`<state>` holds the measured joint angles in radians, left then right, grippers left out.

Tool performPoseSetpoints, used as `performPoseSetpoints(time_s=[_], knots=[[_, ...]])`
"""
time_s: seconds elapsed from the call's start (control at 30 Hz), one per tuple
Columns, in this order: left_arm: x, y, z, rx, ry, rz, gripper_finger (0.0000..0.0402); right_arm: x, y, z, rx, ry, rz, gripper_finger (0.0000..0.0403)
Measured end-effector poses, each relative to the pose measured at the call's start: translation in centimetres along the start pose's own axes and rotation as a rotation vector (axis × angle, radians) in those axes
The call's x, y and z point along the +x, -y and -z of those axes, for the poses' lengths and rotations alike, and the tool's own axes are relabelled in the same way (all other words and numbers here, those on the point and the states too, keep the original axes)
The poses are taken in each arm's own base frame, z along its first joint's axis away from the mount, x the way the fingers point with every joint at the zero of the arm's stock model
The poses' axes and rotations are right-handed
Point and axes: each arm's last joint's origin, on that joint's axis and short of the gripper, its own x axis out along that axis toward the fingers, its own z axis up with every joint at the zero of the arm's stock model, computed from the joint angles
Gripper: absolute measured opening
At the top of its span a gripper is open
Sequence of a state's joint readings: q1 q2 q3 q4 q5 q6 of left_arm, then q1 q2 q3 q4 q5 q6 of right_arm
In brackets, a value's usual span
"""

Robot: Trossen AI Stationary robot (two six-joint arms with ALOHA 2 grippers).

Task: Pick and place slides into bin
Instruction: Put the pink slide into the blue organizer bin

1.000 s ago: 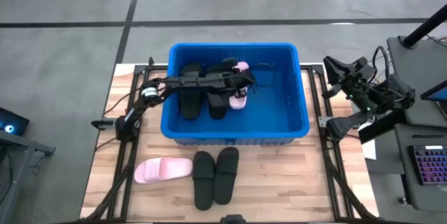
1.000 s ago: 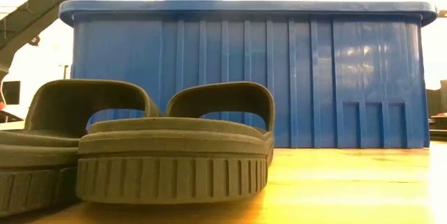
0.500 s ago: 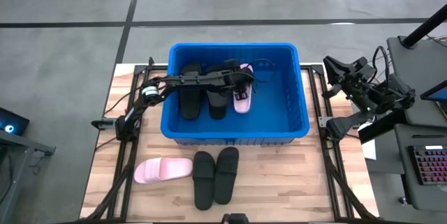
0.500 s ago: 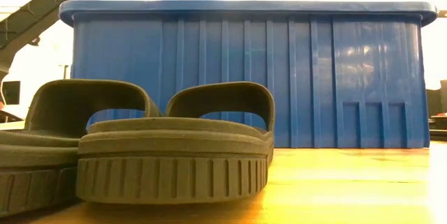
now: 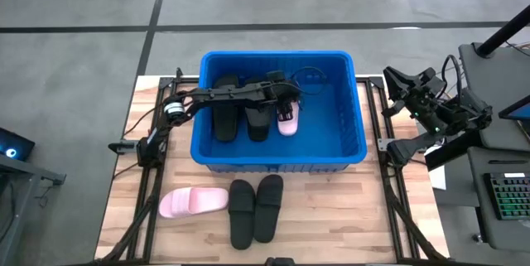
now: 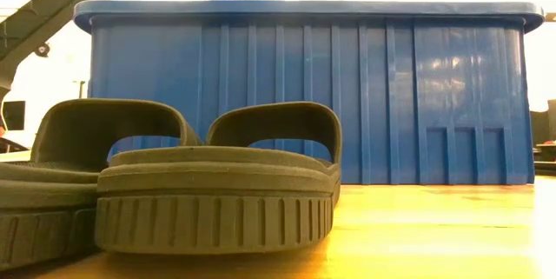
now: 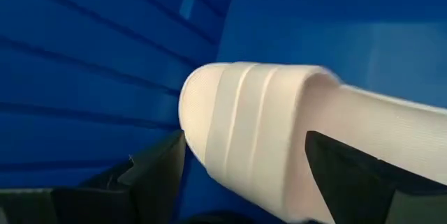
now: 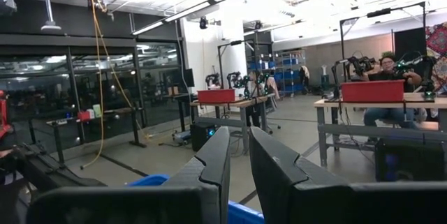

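Observation:
The bright blue bin (image 5: pixel 348 146) stands at the table's far middle. On its floor lie two black slides (image 5: pixel 225 110) (image 5: pixel 258 115) and one pale pink slide (image 5: pixel 286 119), side by side. My left gripper (image 5: pixel 286 94) reaches in over the bin's left rim and hangs open just above the pink slide (image 7: pixel 279 133), one finger to each side of it and short of it. Another pink slide (image 5: pixel 192 202) and two black slides (image 5: pixel 243 214) (image 5: pixel 269 206) lie on the table in front of the bin. My right gripper (image 8: pixel 239 172) is parked high at the table's right, shut with nothing in it.
The bin's tall front wall (image 6: pixel 304 96) rises right behind the two black slides (image 6: pixel 217 192) at the near edge. The bin's right half (image 5: pixel 331 117) is bare blue floor. A keyboard (image 5: pixel 507 200) and equipment sit off the table's right side.
My left gripper has let go of the pink slide inside the bin and its wrist has turned. The slide has dropped from the tilted hold and now lies flat on the bin floor, next to the black slides.

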<state>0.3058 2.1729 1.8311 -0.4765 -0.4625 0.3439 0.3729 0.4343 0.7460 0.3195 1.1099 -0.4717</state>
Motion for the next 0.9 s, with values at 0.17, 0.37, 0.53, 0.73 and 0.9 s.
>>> performPoseSetpoints(time_s=[0.17,0.37,0.53,0.73,0.9], knots=[[-1.2,-0.6,-0.5,-0.007,0.024,0.007,0.028,0.0,0.0,0.0,0.0,0.0,0.0,0.0047],[-6.8,-1.4,-1.9,-0.117,0.1,0.066,0.0279,0.0,0.0,0.0,-0.003,0.0,0.0,0.0048],[-15.4,-2.0,-2.6,-0.297,0.216,0.391,0.0279,0.0,0.0,0.0,-0.037,0.001,0.0,0.0048],[-26.1,-2.4,-1.4,-0.601,0.233,0.679,0.0279,0.0,0.0,0.0,-0.11,0.001,-0.001,0.0048],[-32.8,-1.2,0.9,-0.944,0.05,0.833,0.0279,0.0,0.0,0.0,-0.125,0.001,-0.001,0.0048]])
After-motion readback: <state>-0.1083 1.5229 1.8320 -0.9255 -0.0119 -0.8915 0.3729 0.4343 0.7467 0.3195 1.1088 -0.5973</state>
